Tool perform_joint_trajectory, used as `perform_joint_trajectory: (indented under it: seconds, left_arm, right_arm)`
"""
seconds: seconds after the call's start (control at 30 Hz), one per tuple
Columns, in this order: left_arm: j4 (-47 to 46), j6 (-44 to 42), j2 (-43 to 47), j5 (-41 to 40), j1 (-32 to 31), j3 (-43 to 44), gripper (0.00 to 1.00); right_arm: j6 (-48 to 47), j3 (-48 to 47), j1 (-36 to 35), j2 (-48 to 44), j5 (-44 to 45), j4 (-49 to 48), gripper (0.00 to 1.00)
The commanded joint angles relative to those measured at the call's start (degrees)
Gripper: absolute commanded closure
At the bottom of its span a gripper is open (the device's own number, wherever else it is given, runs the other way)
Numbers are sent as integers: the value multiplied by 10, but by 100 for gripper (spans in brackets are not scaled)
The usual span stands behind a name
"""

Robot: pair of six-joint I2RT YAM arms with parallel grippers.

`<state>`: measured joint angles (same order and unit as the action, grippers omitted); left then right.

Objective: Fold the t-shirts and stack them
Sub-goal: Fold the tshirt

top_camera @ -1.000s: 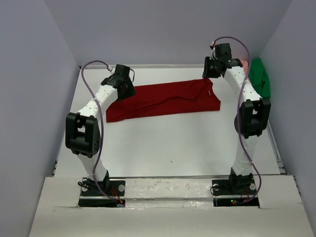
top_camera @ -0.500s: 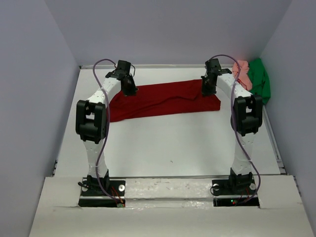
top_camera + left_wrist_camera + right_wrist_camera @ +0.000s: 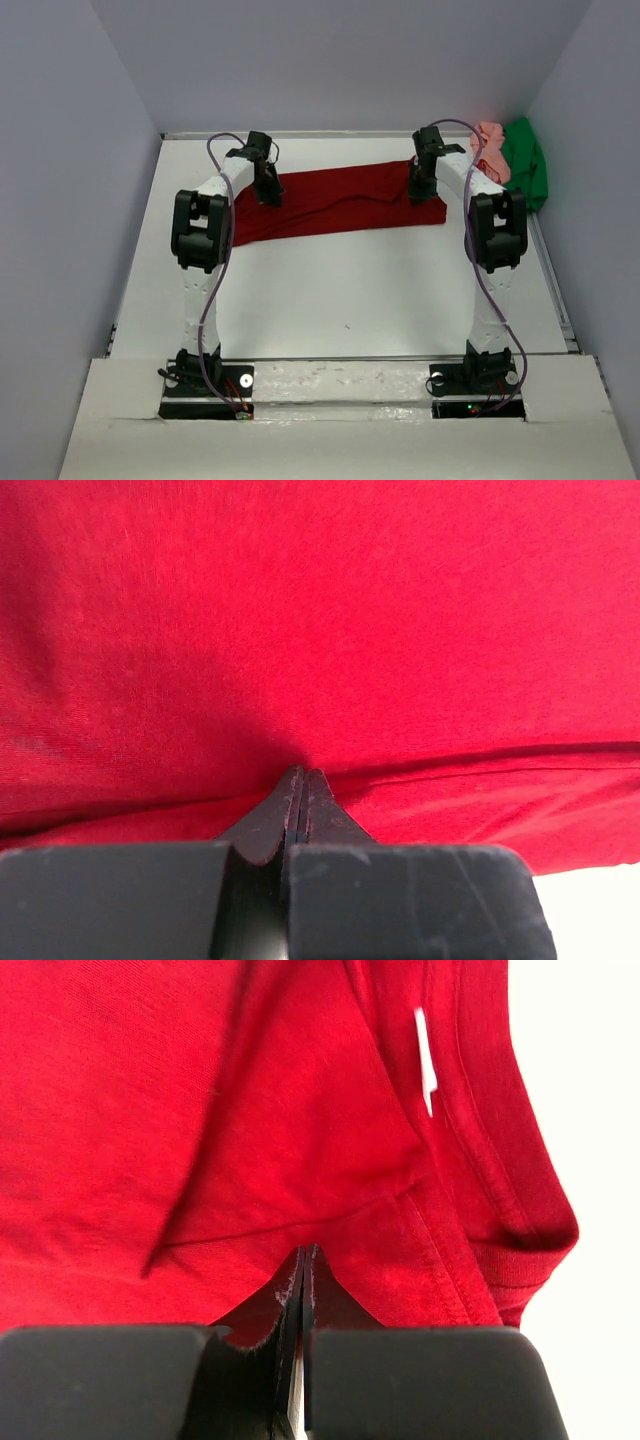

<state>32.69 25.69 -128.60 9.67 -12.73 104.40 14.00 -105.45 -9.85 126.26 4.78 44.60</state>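
Note:
The dark red t-shirt lies as a long band across the far part of the white table. My left gripper is down on its left part, my right gripper on its right part by the collar. In the left wrist view the jaws are shut, with red cloth puckered at their tips. In the right wrist view the jaws are shut on cloth near the collar and a white label. The pale pink shirt and bright green shirt lie bunched at the far right.
Grey walls close in the table at the back and on both sides. The pink and green shirts rest against the right wall. Both arm bases stand at the near edge.
Both arms have swung in and lowered onto the red shirt. The shirt's left end is now covered by the left arm.

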Motion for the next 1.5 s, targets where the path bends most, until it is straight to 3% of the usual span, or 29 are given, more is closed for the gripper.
perform_joint_trajectory:
  seconds: [0.0,0.37,0.73,1.13,1.17,1.3,1.47]
  left_arm:
    - [32,-1,-1,22,3,5,100]
    - [56,17,-3,11,3,-35,100]
    - [6,36,80,12,2,-204,100]
    - [-30,31,173,-40,-5,-312,100]
    - [-32,29,185,-48,-11,-311,100]
    - [-20,22,205,-86,-26,-287,100]
    - [-9,7,218,-119,-37,-240,100]
  right_arm:
    - [25,40,-12,-9,27,11,100]
    - [64,147,-30,-66,36,4,100]
    - [88,247,-30,-151,59,-3,100]
    - [66,309,-30,-239,73,-38,100]
    - [60,307,-30,-245,66,-40,90]
    - [49,279,-41,-281,32,-36,71]
    - [31,256,-41,-289,-105,-59,62]
